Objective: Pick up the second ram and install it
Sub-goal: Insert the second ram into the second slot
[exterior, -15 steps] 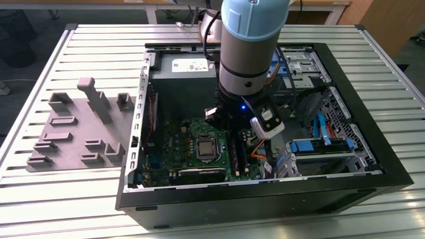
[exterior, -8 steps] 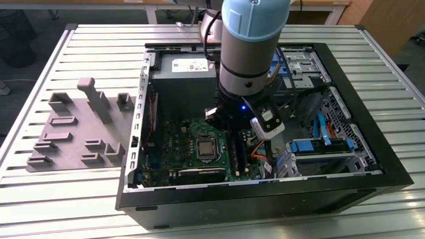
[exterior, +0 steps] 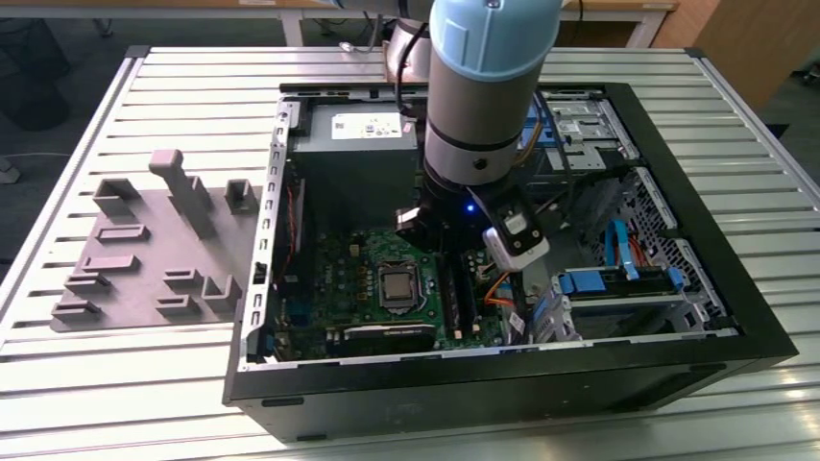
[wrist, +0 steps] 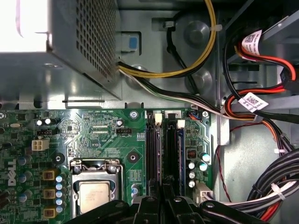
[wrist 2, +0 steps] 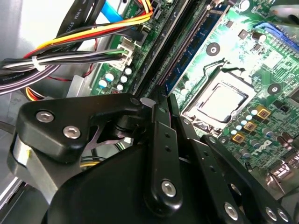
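Fingers (wrist 2: 164, 135): drawn narrow, nearly together. The gripper (wrist 2: 161, 100) points down at the bank of memory slots (wrist: 173, 140). I cannot tell whether the tips pinch a board edge or only bear on it.

The second ram (wrist 2: 194, 46): in the second wrist view a blue-green stick stands on edge in the slot row nearest the processor socket (wrist 2: 222, 100). It runs away from the fingertips, which sit at its near end. It looks upright and in line with the slot, not tilted.

In the first wrist view the gripper (wrist: 163, 198) is centred over the slot bank, between the socket (wrist: 93, 193) and the cable bundle (wrist: 275, 186).

Outward: the arm (exterior: 487, 86) reaches straight down into the open computer case (exterior: 717, 317). The case lies on the slatted tabletop (exterior: 154, 384). The grey holder tray (exterior: 141, 250) sits on the tabletop at the exterior view's left, well apart from the gripper.

Progress, as a judgement:
- Pick-up and carry are done, because the stick is at the motherboard (wrist: 93, 130) and not at the tray.
- Insertion is under way or close to finished.
- Not confirmed: full seating and the end latches, which are too small to read.
- The gripper is not yet clear of the slots.
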`<state>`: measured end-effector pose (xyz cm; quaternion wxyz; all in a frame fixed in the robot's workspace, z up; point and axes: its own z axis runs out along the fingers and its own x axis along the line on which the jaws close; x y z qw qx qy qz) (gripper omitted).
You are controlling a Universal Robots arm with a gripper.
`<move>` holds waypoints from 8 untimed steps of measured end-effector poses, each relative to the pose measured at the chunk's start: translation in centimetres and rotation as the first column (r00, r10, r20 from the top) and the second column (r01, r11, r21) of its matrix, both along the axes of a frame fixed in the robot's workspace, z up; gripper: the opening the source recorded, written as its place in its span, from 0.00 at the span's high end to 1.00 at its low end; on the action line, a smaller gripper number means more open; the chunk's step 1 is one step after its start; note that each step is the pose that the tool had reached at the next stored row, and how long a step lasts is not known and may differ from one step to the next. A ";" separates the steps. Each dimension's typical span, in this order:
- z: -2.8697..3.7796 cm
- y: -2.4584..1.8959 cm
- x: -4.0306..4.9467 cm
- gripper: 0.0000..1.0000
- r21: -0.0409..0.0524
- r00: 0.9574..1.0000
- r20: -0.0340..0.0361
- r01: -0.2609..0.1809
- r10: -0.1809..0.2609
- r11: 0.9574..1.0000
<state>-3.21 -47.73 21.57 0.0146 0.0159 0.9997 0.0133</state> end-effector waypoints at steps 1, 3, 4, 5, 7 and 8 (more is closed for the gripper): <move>-0.05 0.00 0.00 0.86 0.000 1.000 0.000 0.000 0.000 1.000; -0.13 0.00 0.00 0.86 0.000 1.000 0.000 0.000 0.000 1.000; -0.13 -0.01 0.00 0.86 0.000 1.000 0.000 0.000 0.000 1.000; -0.13 -0.01 0.00 0.86 0.000 1.000 0.000 0.000 0.000 1.000; -0.14 0.00 0.00 0.86 0.000 1.000 0.000 0.000 0.000 1.000; -0.15 0.00 0.00 0.86 0.000 1.000 0.000 0.000 0.000 1.000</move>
